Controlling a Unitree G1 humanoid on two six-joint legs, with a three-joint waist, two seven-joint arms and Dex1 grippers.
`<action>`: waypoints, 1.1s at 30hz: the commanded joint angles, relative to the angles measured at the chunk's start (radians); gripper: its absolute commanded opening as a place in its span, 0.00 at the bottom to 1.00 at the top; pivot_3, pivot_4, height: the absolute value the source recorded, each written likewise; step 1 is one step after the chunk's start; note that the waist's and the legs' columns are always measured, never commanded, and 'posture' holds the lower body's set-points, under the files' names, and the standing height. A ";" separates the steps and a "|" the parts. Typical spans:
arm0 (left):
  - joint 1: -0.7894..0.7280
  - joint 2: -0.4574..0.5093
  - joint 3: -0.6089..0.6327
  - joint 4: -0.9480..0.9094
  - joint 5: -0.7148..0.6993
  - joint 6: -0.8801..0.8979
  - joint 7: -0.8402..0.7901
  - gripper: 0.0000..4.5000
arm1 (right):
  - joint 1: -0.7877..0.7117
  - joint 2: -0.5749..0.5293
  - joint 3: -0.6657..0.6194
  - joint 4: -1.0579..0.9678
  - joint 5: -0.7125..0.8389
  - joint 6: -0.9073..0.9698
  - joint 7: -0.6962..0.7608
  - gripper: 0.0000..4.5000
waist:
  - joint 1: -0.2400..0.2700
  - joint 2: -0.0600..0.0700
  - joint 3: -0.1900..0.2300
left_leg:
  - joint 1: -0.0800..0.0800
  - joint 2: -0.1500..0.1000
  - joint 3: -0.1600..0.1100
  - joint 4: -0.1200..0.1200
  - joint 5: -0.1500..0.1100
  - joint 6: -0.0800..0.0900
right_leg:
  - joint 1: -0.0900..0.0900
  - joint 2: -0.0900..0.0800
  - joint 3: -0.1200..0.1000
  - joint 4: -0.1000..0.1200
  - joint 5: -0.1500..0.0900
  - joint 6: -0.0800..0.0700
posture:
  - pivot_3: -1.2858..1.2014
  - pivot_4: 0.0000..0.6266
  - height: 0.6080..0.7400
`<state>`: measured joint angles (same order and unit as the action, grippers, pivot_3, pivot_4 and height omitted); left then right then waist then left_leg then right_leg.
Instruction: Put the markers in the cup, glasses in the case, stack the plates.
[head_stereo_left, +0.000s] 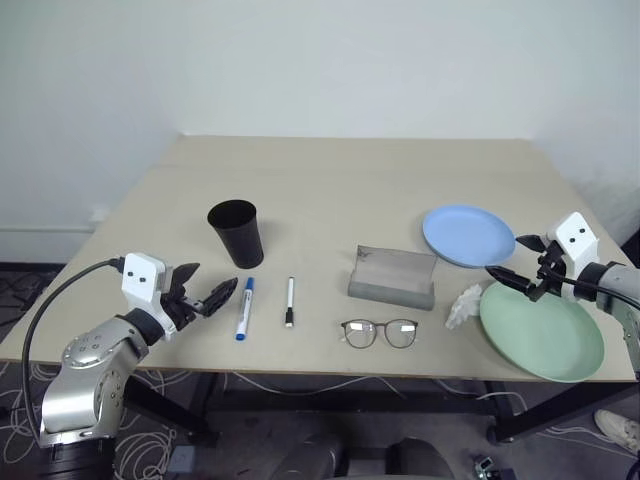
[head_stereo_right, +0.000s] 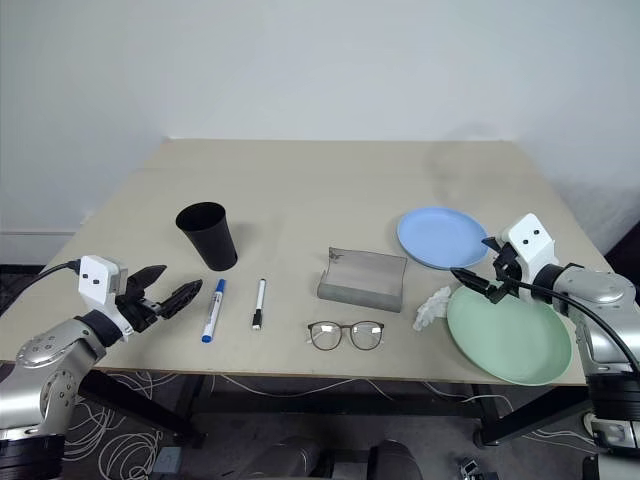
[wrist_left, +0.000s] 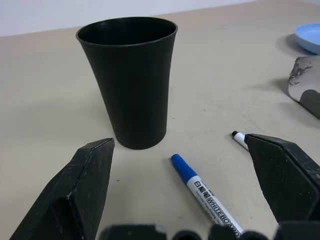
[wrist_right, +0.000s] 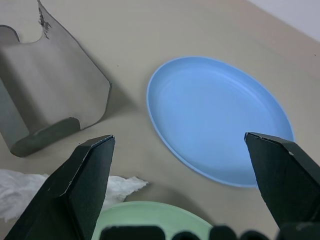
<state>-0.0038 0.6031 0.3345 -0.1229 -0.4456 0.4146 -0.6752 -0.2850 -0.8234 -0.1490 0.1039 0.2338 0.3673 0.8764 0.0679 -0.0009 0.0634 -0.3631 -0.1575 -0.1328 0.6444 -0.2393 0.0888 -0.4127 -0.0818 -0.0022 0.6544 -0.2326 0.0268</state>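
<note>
The blue-capped marker (wrist_left: 205, 192), lying just beside the black cup (wrist_left: 129, 80), carries a white label printed "WHITEBOARD" in blue capitals along its barrel, preceded by small blue characters too fine to read.

Left gripper (head_stereo_left: 205, 292) hovers low, fingers spread wide. Right gripper (head_stereo_left: 518, 262) angles inward, its fingers also apart

On the tabletop (head_stereo_right: 330, 190), the black cup (head_stereo_right: 207, 235) stands at 10 o'clock from the wire-framed glasses (head_stereo_right: 346, 334). The blue-capped marker (head_stereo_right: 213, 309) and the thinner black-ended marker (head_stereo_right: 258, 302) lie at their 9 o'clock. The open grey-green case (head_stereo_right: 363, 278) sits at 12, the crumpled tissue (head_stereo_right: 432, 306) and the light blue plate (head_stereo_right: 443, 237) toward 2, the mint green plate (head_stereo_right: 508, 334) at 3.
</note>
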 joint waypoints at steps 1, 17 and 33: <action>-0.045 0.032 0.013 0.016 0.001 -0.031 -0.023 0.99 | 0.003 -0.037 -0.045 -0.016 0.005 -0.022 0.007 1.00 | 0.001 0.000 0.000 | 0.000 0.000 0.000 0.000 0.000 0.000 | 0.000 0.000 0.000 0.000 0.000 0.000 | 0.52 0.00 1.00; -0.187 0.065 -0.050 0.178 0.050 -0.070 -0.090 0.99 | 0.305 -0.109 -0.121 -0.508 0.110 0.293 -0.002 1.00 | 0.000 0.000 0.000 | -0.001 0.000 0.002 0.000 -0.001 0.002 | -0.001 0.000 0.002 0.000 0.000 0.001 | 0.52 0.00 1.00; -0.182 0.072 -0.050 0.167 0.055 -0.064 -0.097 0.99 | 0.373 -0.108 0.053 -0.624 -0.010 0.417 -0.154 1.00 | 0.000 -0.002 0.000 | -0.001 0.000 0.005 0.000 -0.002 0.003 | -0.001 0.000 0.004 -0.002 0.000 0.003 | 0.52 0.00 1.00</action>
<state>-0.1785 0.6547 0.2589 0.0847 -0.3864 0.3597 -0.7746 0.1077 -0.9208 -0.0898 -0.5245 0.2493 0.7864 0.7448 0.0682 -0.0032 0.0639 -0.3639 -0.1571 -0.1280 0.6446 -0.2415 0.0923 -0.4136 -0.0823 0.0016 0.6527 -0.2328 0.0301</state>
